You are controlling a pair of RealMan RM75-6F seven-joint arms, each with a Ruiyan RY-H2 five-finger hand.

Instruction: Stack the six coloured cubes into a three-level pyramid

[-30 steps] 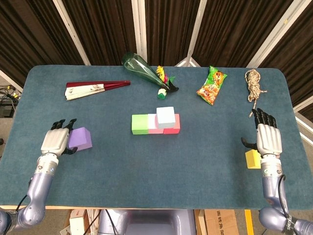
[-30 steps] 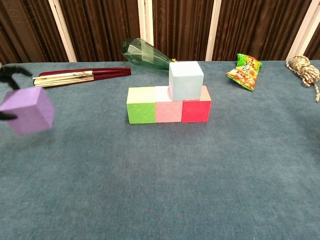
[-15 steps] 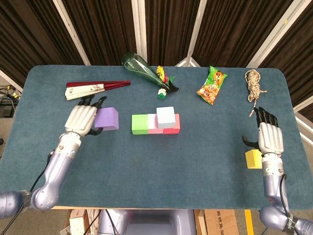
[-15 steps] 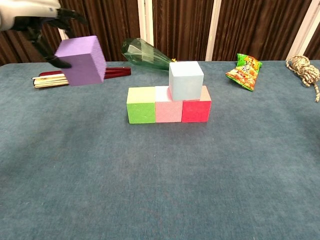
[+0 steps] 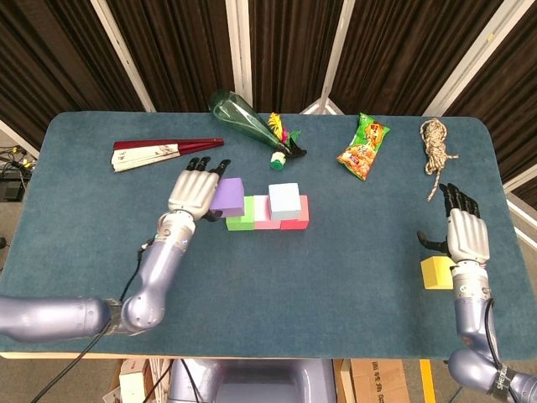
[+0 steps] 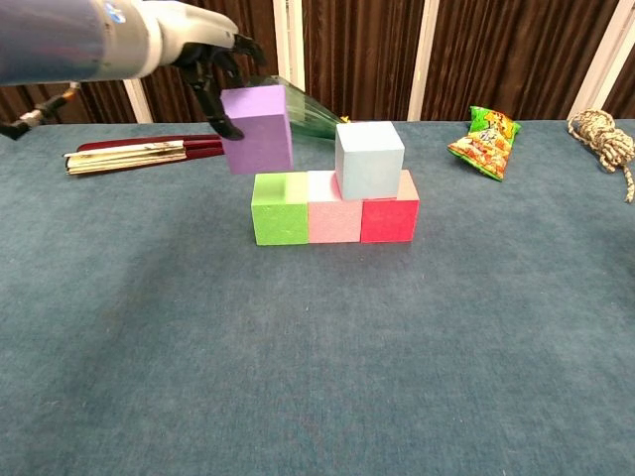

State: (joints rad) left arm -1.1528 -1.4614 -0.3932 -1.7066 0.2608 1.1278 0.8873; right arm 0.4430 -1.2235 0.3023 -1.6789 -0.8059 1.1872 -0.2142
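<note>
1. Chest view shows the purple cube (image 6: 257, 128) held in the air by the left hand (image 6: 210, 65), its lower edge just above the green cube (image 6: 280, 207) and a little to that cube's left, tilted slightly; the dark fingers wrap its top and left face

2. Head view puts the same purple cube (image 5: 227, 196) over the left end of the row, with the left hand (image 5: 194, 191) gripping it from the left side, fingers pointing toward the far edge of the table

3. The bottom row stands mid-table: green cube, pink cube (image 6: 333, 210) and red cube (image 6: 390, 211) side by side and touching, left to right

4. A light blue cube (image 6: 369, 159) sits on the second level, resting across the seam between the pink and red cubes

5. The yellow cube (image 5: 436, 272) lies on the table near the right edge, well apart from the stack, seen only in the head view

6. The right hand (image 5: 463, 232) hovers just beside and behind the yellow cube, fingers spread and straight, thumb out to the side, holding nothing

7. Along the far side of the blue table (image 5: 268, 277) lie a folded red fan (image 5: 164, 153), a green glass bottle (image 5: 243, 116) on its side, a snack packet (image 5: 364, 147) and a coil of rope (image 5: 436, 143)
</note>
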